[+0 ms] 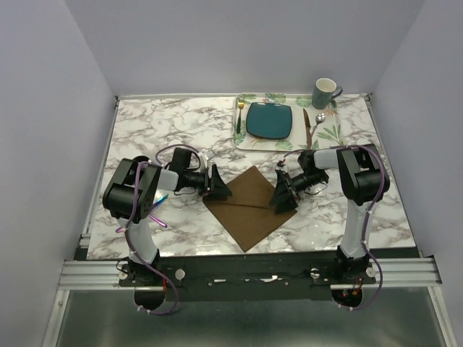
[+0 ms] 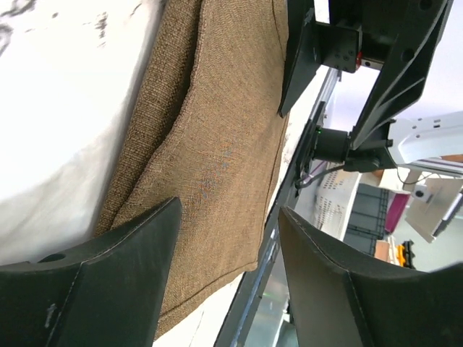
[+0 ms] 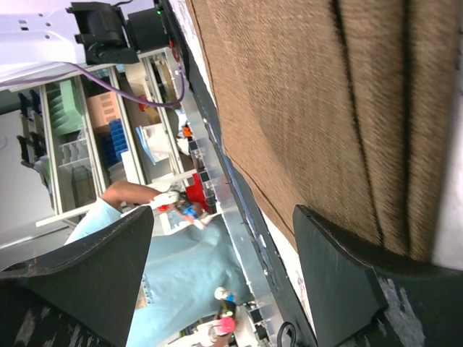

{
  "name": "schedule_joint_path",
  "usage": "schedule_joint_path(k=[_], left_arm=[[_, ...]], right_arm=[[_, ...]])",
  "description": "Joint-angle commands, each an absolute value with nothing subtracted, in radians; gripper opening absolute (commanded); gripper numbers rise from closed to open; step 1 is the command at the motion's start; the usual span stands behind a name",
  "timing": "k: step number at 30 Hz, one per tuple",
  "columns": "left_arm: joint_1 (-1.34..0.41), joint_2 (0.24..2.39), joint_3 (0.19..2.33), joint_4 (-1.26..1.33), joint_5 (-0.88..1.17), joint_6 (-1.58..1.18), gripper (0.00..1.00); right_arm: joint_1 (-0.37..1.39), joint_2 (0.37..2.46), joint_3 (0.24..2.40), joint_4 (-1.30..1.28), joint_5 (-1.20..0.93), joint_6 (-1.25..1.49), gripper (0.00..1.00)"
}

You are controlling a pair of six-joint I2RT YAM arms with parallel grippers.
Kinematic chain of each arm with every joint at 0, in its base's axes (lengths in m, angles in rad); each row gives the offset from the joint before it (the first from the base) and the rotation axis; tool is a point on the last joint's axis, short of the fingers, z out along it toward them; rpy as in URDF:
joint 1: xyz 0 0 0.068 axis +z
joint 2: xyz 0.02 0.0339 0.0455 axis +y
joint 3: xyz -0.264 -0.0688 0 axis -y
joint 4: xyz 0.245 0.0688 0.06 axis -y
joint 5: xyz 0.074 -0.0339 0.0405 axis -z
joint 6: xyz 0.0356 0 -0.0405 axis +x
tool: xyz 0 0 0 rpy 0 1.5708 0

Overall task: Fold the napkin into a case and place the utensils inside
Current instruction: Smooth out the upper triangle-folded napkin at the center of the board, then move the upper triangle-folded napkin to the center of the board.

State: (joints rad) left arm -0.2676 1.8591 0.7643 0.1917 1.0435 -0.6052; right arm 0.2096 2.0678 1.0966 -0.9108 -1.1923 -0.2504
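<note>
Dark brown napkin (image 1: 249, 206) lies diamond-wise mid marble table (image 1: 166, 126), with a crease across it. Left gripper (image 1: 221, 189) at its left corner, right gripper (image 1: 282, 196) at its right corner — both jaws spread wide, gripping nothing.

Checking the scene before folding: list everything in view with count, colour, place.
brown cloth napkin: one, brown, table centre
leaf-printed white placemat: one, white-green, far right
square teal plate: one, teal, on placemat
gold fork: one, gold, left of plate
dark knife: one, dark, right of plate
shiny spoon: one, silvery, beside knife
grey-green mug: one, grey-green, far right corner
left gripper: one, black, open, napkin's left corner
right gripper: one, black, open, napkin's right corner
</note>
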Motion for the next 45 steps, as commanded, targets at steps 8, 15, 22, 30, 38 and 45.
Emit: schedule_joint_path(k=[8,15,22,30,38,45], left_arm=[[-0.357,1.665,0.819,0.060,1.008,-0.492,0.71],[-0.440,1.745,0.756,0.268,0.930,-0.638,0.52],[-0.408,1.913,0.752,0.258,0.894,-0.687,0.44],[-0.437,1.821,0.736,0.174,0.925,-0.677,0.44],[-0.495,1.674,0.923,-0.205,0.853,-0.289,0.43],[-0.502,1.781,1.113,-0.399,0.664,-0.025,0.41]], right_arm=[[0.224,1.925,1.151,-1.000,-1.187,-0.211,0.85],[0.293,1.945,1.144,-0.781,-1.178,-0.005,0.73],[0.287,2.069,1.155,-0.796,-0.942,0.023,0.57],[0.281,2.137,1.319,-0.902,-0.808,-0.063,0.54],[0.282,2.014,1.404,-1.097,-0.890,-0.245,0.59],[0.262,1.953,1.347,-1.060,-0.767,-0.207,0.56]])
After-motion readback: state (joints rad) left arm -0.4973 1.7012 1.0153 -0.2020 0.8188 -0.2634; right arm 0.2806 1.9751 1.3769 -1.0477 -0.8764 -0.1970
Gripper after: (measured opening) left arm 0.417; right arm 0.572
